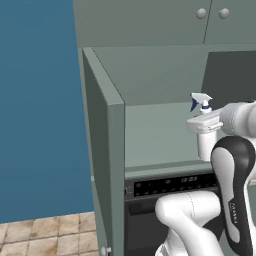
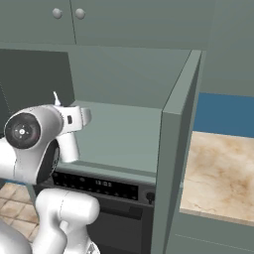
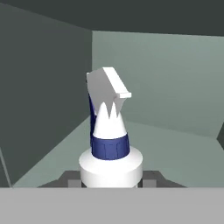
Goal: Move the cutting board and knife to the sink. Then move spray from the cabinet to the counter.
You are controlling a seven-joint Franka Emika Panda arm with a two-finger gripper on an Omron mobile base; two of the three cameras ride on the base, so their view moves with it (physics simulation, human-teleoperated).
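Observation:
The spray (image 1: 201,103) is a pale bottle with a white trigger head and a bluish nozzle. It stands upright inside the open cabinet (image 1: 150,135), on or just above the shelf over the oven. My gripper (image 1: 205,124) reaches in from the right and is shut on the bottle's body below the head. In the right base view the spray (image 2: 69,147) sits just behind my gripper (image 2: 74,119). The hand view has the spray (image 3: 109,127) between my fingertips (image 3: 70,179). The counter (image 2: 223,168) lies right of the cabinet. The cutting board, knife and sink are out of view.
The cabinet's open door (image 1: 102,150) stands out on the left, and its right door (image 2: 173,163) juts forward between the shelf and the counter. A black oven (image 1: 170,187) sits below the shelf. Wall cabinets with round knobs (image 1: 212,13) hang above.

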